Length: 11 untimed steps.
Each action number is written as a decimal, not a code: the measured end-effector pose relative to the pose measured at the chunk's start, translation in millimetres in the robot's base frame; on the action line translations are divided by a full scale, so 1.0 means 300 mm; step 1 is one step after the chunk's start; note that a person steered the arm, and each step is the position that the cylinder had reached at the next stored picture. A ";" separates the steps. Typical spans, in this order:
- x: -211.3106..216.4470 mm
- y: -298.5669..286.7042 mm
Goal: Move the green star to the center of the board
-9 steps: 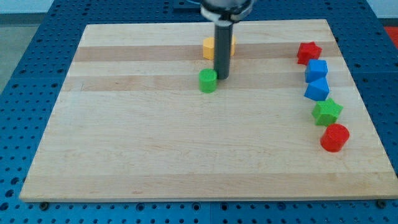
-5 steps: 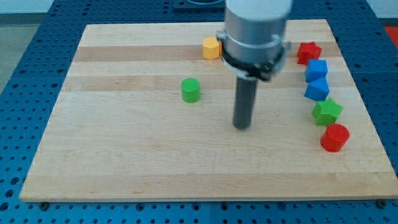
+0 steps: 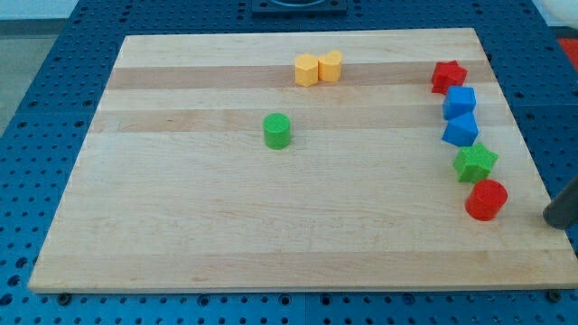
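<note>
The green star [image 3: 475, 162] lies near the board's right edge, in a column of blocks. A blue block [image 3: 461, 130] touches it from above and a red cylinder [image 3: 487, 199] sits just below it. My rod enters at the view's right edge, and my tip [image 3: 553, 220] is just off the board's right edge. It sits to the right of the red cylinder and below-right of the green star, touching no block.
A red star [image 3: 448, 76] and a blue cube [image 3: 460, 101] top the right column. Two yellow blocks [image 3: 318, 68] sit side by side near the board's top middle. A green cylinder [image 3: 277, 131] stands left of centre. The wooden board [image 3: 181, 226] lies on a blue pegboard table.
My tip pushed the green cylinder a little to the left, then swept across the board to the right and now sits past the right edge. The other blocks have not moved.
</note>
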State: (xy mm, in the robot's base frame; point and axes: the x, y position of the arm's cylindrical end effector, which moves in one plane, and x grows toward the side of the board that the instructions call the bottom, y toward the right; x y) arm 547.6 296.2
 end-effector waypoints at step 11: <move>-0.369 -0.880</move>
State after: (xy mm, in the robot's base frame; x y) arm 437.0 32.1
